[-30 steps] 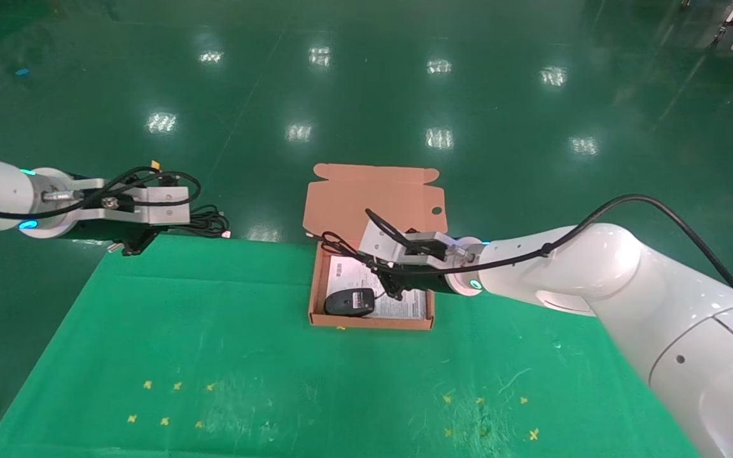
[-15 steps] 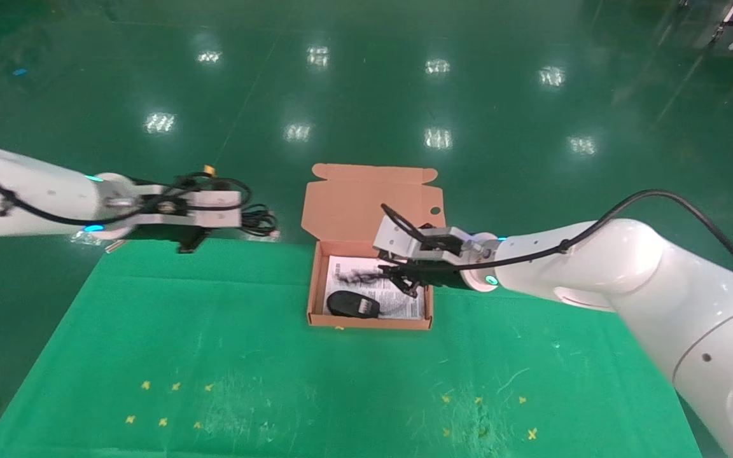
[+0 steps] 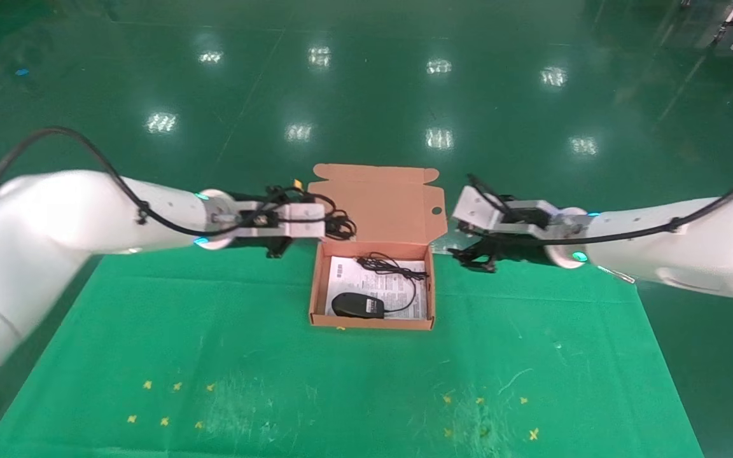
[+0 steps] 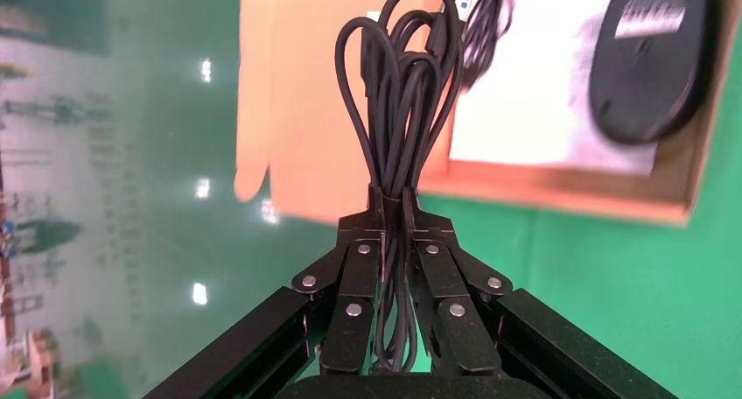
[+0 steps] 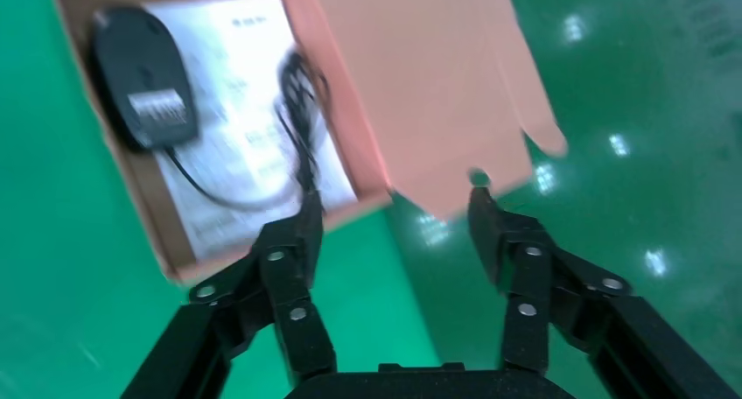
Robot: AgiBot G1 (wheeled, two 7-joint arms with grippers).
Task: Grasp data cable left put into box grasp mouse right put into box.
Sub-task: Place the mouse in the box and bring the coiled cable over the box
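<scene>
The box (image 3: 371, 323) lies open on the green table, its lid (image 3: 376, 203) tilted back. The mouse (image 3: 357, 306) lies inside on the white sheet, its thin cord (image 3: 398, 270) loose beside it. My left gripper (image 3: 322, 229) is at the box's rear left corner, shut on the coiled data cable (image 3: 339, 226). In the left wrist view the fingers (image 4: 393, 211) pinch the bundle (image 4: 398, 93) at its middle, with the mouse (image 4: 652, 62) beyond. My right gripper (image 3: 471, 259) is open and empty just right of the box; its view (image 5: 394, 211) shows the mouse (image 5: 140, 75).
The green cloth (image 3: 214, 331) covers the table, with small yellow cross marks (image 3: 169, 404) near the front on both sides. Shiny green floor (image 3: 366, 83) lies beyond the table's rear edge, just behind the box lid.
My right gripper has pulled out of the box to the right, leaving mouse and cord inside. My left arm has carried the data cable rightward up to the box.
</scene>
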